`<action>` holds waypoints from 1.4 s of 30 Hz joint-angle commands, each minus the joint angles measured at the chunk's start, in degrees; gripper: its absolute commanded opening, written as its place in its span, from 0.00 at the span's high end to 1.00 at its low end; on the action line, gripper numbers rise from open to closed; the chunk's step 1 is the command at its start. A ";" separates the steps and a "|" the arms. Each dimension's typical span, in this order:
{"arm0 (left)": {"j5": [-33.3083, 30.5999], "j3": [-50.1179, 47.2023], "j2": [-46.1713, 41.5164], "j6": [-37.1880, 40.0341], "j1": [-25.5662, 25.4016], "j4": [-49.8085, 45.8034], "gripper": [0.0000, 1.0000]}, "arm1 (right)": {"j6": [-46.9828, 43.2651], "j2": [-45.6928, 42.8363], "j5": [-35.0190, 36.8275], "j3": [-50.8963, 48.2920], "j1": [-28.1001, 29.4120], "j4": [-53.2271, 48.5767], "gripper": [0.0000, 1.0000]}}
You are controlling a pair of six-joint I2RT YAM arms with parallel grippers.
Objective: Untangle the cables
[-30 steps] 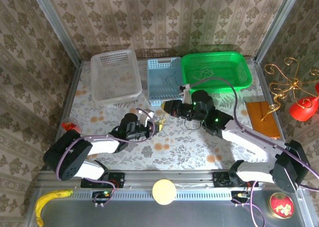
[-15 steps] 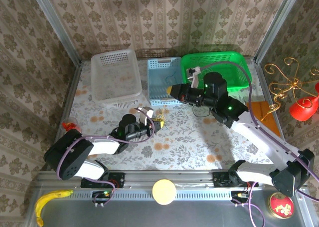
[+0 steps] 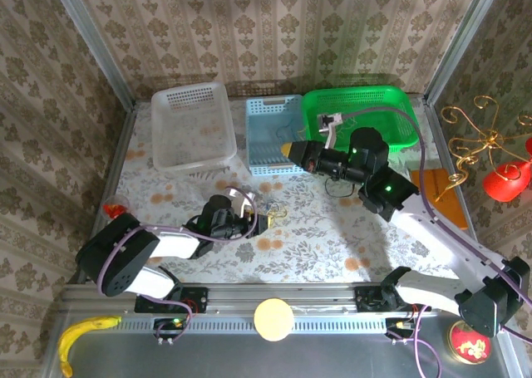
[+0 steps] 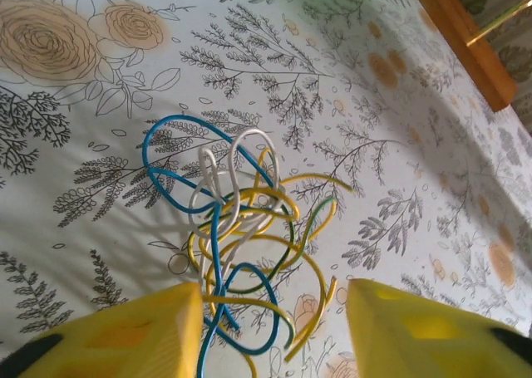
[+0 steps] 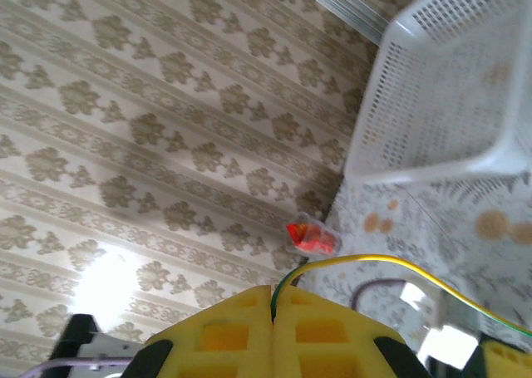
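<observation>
left end effector (image 4: 266, 332) spread, cables (image 4: 241, 220) tangled just ahead, nearer it; right end effector (image 5: 273, 301) pinches one yellow strand (image 5: 391, 261).

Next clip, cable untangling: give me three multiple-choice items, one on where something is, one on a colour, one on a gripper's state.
1. The cable tangle lies:
A. on the flowered table
B. on the wooden board
C. over the gold stand

2. The cable held by the right gripper is mainly:
A. blue
B. white
C. yellow

3. The left gripper is:
A. shut on the tangle
B. open
C. shut on nothing

Key:
1 A, the left wrist view shows it resting on the flowered surface.
2 C, the strand leaving the shut jaws is yellow.
3 B, its jaws stand well apart, either side of the tangle.
</observation>
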 commanded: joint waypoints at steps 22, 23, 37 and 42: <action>5.15 13.51 -31.24 13.64 4.40 -32.13 0.07 | -2.60 -1.09 -2.25 -3.21 -0.19 -1.57 1.00; 6.55 14.61 -30.65 13.82 4.56 -31.97 0.07 | -2.66 -0.88 -2.66 -2.94 -0.20 -1.70 1.00; 18.18 22.06 -21.34 10.96 5.90 -21.94 0.26 | -2.76 0.63 -4.76 -1.21 2.33 -2.06 1.00; 20.37 22.51 -19.06 8.76 6.43 -17.64 0.32 | -2.73 1.47 -4.68 -0.40 4.04 -1.78 1.00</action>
